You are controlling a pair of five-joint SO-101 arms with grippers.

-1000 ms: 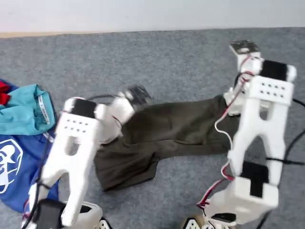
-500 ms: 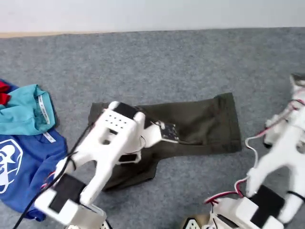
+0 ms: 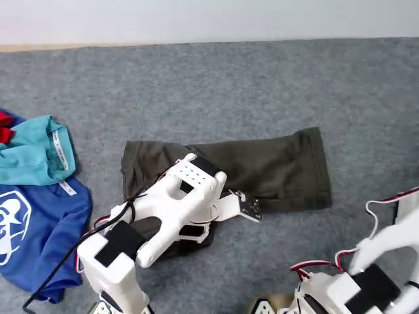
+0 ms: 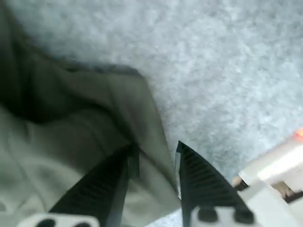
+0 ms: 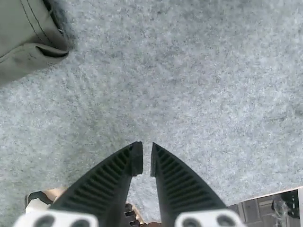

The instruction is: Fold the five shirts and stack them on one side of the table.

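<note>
An olive shirt (image 3: pixel 275 163) lies spread across the middle of the grey carpeted table (image 3: pixel 229 85). My left arm (image 3: pixel 177 203) leans over the shirt's near left part. In the left wrist view my left gripper (image 4: pixel 156 149) is open, its jaws partly apart astride a folded edge of the olive shirt (image 4: pixel 71 142), with carpet just beyond. My right arm (image 3: pixel 386 261) sits at the near right corner, off the shirt. My right gripper (image 5: pixel 142 153) is slightly open over bare carpet with nothing in it. A hem corner of the olive shirt (image 5: pixel 26 33) lies some way ahead of it.
A blue printed shirt (image 3: pixel 26 222) and a teal shirt (image 3: pixel 33 154) lie bunched at the left edge, with a bit of red cloth (image 3: pixel 5 127) behind them. A pale wall (image 3: pixel 196 19) bounds the far side.
My left arm swung from the shirt's far left end down to its near edge. My right arm drew back from the shirt's right end to the near right corner. The shirt settled flat.
</note>
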